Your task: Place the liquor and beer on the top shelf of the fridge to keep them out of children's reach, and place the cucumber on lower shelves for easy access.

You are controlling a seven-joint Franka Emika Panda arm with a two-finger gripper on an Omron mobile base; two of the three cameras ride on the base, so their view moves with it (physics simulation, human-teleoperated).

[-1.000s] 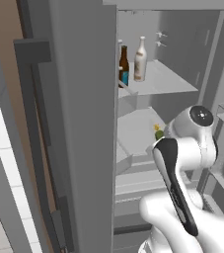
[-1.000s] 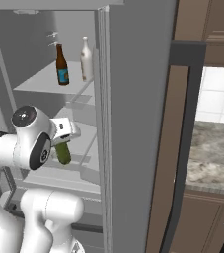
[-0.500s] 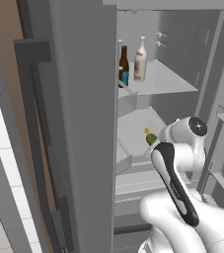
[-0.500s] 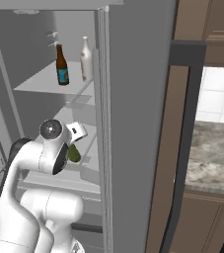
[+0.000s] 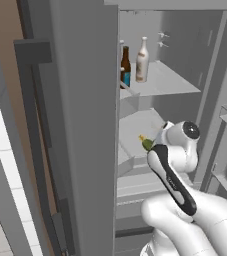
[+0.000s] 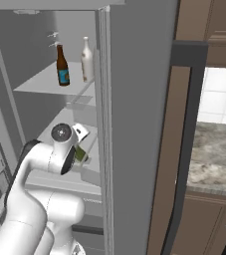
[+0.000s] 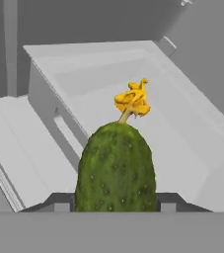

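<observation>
The top shelf (image 5: 172, 82) carries the beer (image 5: 125, 66) and liquor (image 5: 142, 59).

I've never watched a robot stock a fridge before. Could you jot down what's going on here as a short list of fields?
fridge: door open
top shelf: beer and liquor standing upright, side by side
gripper: shut on the cucumber, reaching into the fridge
cucumber position: held over a lower shelf, not yet set down
cucumber detail: yellow flower tip pointing away from the hand
</observation>
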